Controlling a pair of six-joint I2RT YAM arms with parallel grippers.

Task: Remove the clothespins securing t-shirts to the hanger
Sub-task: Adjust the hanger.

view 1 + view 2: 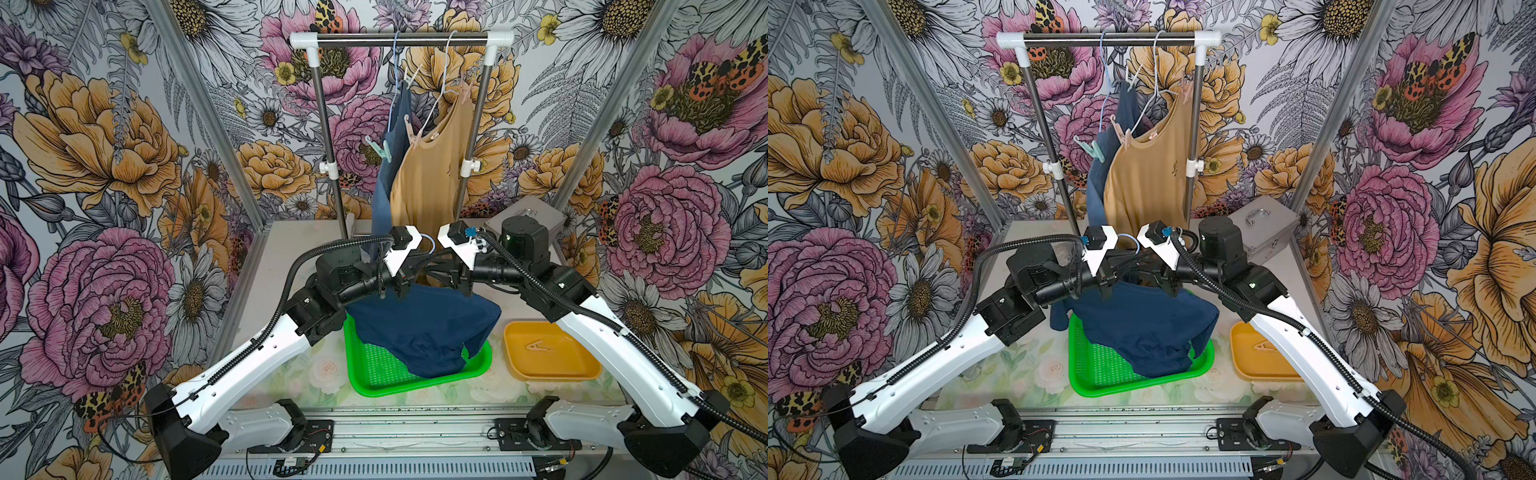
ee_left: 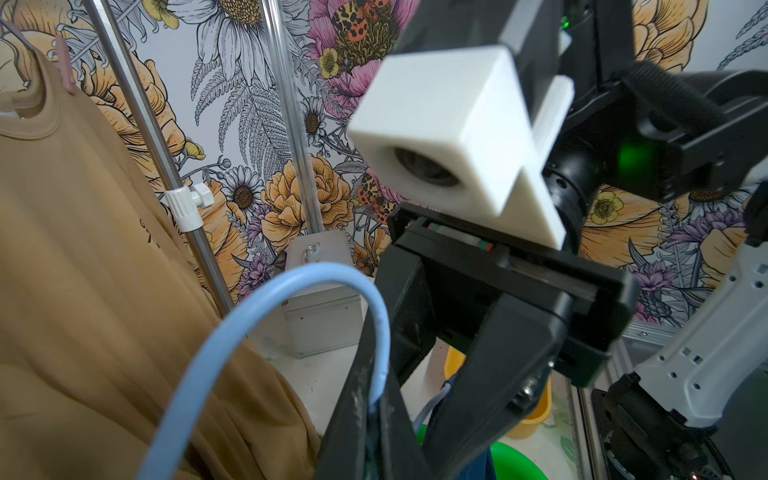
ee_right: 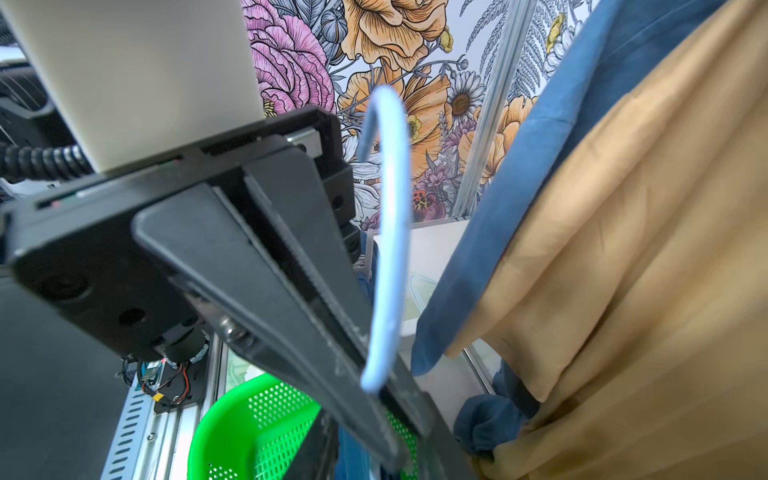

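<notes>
My left gripper [image 2: 376,415] is shut on the hook of a pale blue hanger [image 2: 291,291], from which a dark navy t-shirt [image 1: 419,328] hangs into the green basket [image 1: 374,374]. My right gripper [image 1: 440,276] reaches in from the other side, right against the left fingers. Its jaws stand partly apart and its tips are on either side of the left fingertips. A slate blue t-shirt [image 1: 384,187] and a tan t-shirt [image 1: 428,183] hang on the rack [image 1: 399,38]. A mint clothespin [image 1: 384,148], a beige one [image 1: 409,131] and a pink one [image 1: 467,89] grip them.
A yellow tray [image 1: 582,365] at the right holds one beige clothespin [image 1: 540,347]. A grey metal box [image 1: 536,216] stands at the back right, behind the right arm. The rack's two posts rise behind the grippers. Both forearms cross the table's front corners.
</notes>
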